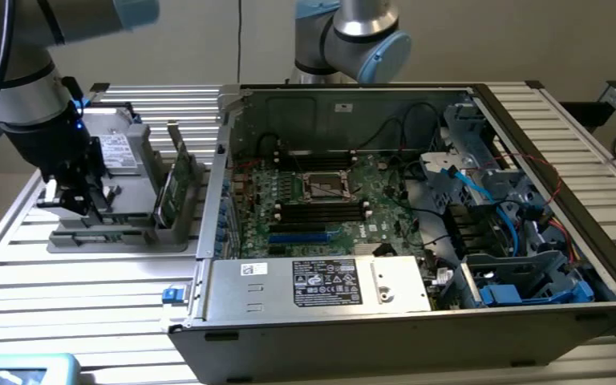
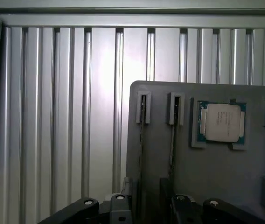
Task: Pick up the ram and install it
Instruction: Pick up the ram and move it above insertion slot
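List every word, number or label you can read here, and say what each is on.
Nothing reads clearly enough to quote.
Power supply label: lines of print and marks, too small to read.
Small white sticker beside it: too small to read.
Case wall sticker: blurred.
White label on a part standing in the grey holder: blurred.
Processor lid print: blurred.

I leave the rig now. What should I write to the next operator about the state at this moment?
Gripper: low over the gray holder, to the exterior view's left of the open computer case.
Ram: on edge in a holder slot, a second stick beside it.
Done: nothing; the Ram is not lifted.
Left: pick it up, install it on the motherboard in the case.
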You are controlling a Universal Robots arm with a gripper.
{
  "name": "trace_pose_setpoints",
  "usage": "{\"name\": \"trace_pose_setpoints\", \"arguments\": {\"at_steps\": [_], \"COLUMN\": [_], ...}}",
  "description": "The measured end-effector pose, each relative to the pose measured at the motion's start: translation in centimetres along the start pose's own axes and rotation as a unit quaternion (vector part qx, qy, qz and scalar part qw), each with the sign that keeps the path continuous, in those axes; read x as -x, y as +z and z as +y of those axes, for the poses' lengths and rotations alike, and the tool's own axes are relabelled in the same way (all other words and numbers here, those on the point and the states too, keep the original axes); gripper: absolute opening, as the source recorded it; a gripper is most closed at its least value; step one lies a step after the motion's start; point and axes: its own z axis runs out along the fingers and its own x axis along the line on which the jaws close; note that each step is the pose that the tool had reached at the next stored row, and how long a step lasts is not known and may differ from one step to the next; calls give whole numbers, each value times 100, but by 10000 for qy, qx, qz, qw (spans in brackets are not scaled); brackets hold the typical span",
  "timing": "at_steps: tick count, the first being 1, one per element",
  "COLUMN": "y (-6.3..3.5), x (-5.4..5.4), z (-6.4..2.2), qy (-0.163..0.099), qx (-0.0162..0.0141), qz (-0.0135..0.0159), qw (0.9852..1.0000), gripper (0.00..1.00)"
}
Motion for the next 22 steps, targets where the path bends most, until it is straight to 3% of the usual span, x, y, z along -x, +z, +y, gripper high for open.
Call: {"name": "trace_pose_setpoints", "arguments": {"at_steps": [22], "y": [397], "x": [-35], "z": [-38], "qy": [0], "qx": [0], "qz": [0], "qw": [10000], "gripper": [36]}}
